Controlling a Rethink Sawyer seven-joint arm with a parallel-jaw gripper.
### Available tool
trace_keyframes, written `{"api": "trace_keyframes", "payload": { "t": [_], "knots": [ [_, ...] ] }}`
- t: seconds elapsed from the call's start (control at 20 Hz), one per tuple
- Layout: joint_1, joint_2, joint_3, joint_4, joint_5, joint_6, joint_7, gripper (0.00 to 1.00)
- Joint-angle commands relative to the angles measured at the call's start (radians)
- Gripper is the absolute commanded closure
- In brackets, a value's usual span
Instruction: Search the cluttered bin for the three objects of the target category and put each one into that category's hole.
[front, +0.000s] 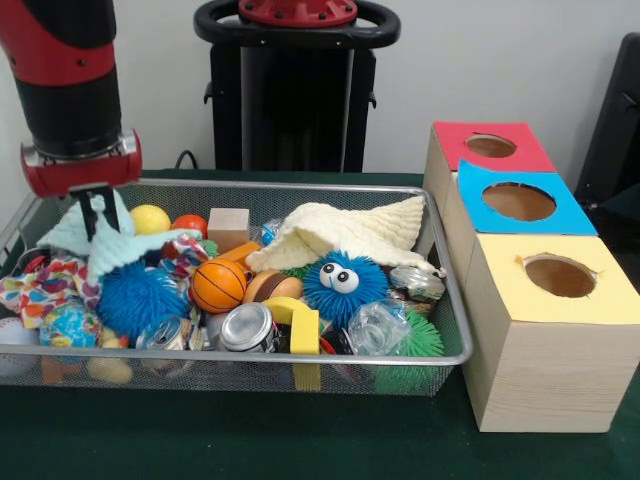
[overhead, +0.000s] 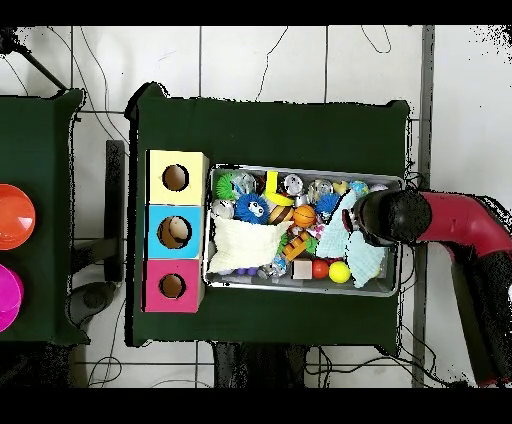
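Three wooden boxes (front: 530, 270) (one hole apiece), one wire bin (front: 440, 356), two spiky blue balls (front: 140, 298), one basketball (front: 218, 286), three cloths (front: 350, 232).

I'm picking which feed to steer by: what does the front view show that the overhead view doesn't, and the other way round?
Front view only: the gripper reaching into the light blue cloth.

Overhead view only: the orange disc and pink disc on the neighbouring table, and the arm's full reach over the bin's end.

Both: the wire bin, cream cloth, basketball, and the red, blue and yellow boxes with holes.
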Motion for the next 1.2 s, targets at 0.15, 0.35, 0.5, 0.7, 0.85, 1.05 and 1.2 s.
{"api": "trace_keyframes", "payload": {
  "t": [0.15,0.35,0.5,0.7,0.85,1.05,1.2],
  "knots": [
    [0.03,-0.152,0.035,0.091,0.05,0.118,-0.169,1.0],
    [0.035,-0.147,0.036,0.115,0.063,0.095,-0.144,1.0],
    [0.05,-0.161,0.033,0.167,0.081,0.062,-0.095,1.0],
    [0.065,-0.188,0.029,0.203,0.107,0.052,-0.06,1.0],
    [0.078,-0.202,0.021,0.214,0.117,0.045,-0.045,1.0],
    [0.086,-0.217,0.02,0.224,0.133,0.045,-0.041,1.0],
    [0.089,-0.22,0.017,0.225,0.141,0.047,-0.042,1.0]
  ]
}}
